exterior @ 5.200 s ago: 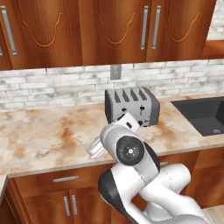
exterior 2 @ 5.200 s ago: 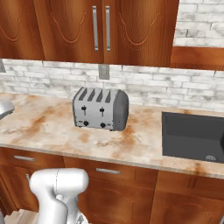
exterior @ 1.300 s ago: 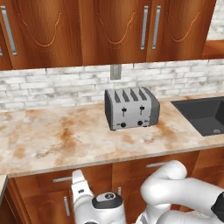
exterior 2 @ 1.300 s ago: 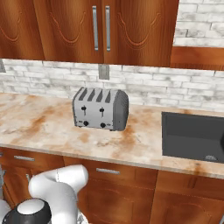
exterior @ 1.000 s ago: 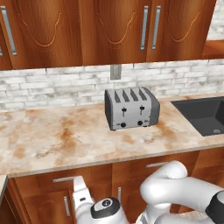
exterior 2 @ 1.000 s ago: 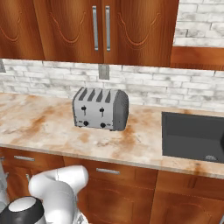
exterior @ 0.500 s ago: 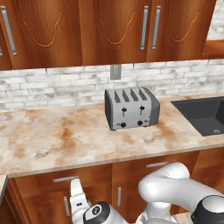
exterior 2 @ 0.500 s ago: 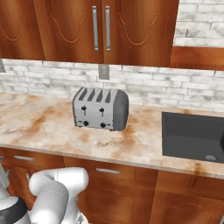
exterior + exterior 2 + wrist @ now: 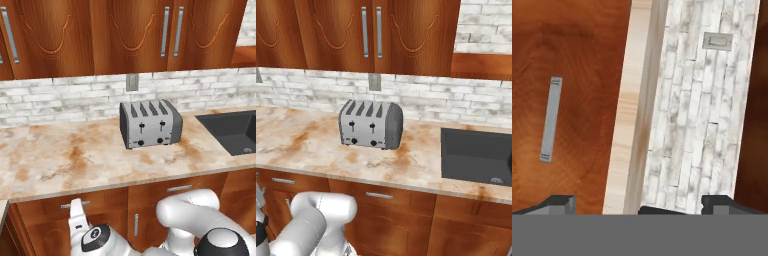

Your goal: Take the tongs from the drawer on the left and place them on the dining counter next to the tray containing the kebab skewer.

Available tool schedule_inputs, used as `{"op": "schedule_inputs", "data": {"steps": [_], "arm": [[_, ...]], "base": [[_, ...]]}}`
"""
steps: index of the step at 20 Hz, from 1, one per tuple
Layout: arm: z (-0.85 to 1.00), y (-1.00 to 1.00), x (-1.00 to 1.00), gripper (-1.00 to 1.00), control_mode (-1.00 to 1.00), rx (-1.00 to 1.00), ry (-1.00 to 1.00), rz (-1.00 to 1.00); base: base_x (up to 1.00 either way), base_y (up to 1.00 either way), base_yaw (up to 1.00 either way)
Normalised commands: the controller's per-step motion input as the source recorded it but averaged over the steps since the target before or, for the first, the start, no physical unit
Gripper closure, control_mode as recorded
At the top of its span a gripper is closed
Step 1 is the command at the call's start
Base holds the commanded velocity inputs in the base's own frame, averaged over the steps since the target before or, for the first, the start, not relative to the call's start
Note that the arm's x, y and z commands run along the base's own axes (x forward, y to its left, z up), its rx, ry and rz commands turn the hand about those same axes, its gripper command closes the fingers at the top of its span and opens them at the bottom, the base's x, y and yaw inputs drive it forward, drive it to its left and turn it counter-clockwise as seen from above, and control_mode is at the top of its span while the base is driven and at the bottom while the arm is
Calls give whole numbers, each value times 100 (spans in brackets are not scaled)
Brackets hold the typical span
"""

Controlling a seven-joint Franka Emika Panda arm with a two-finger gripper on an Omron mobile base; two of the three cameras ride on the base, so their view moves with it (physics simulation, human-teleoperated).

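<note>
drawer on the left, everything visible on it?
The drawer is shut, its flat reddish-brown wooden front flush under the marbled wall counter, left of the toaster. One short horizontal silver bar handle sits near the middle. In the hand view the front and handle appear rolled sideways. The open gripper faces it, not touching. Contents are hidden.
</note>
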Motion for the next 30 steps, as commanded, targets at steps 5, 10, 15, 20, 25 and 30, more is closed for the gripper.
{"op": "schedule_inputs", "data": {"steps": [5, 10, 15, 20, 25, 30], "arm": [[0, 4, 32, -100, -100, 0, 0, -1], [-1, 3, 18, -100, -100, 0, 0, -1], [-37, 1, 18, -100, -100, 0, 0, -2], [-53, 3, 23, -100, -100, 0, 0, -2], [-45, 16, 17, -100, -100, 0, -1, -2], [-39, 27, 5, -100, -100, 0, 0, -2]], "base": [[0, 0, 0], [0, 0, 0], [0, 0, 0], [0, 0, 0], [0, 0, 0], [0, 0, 0]]}}
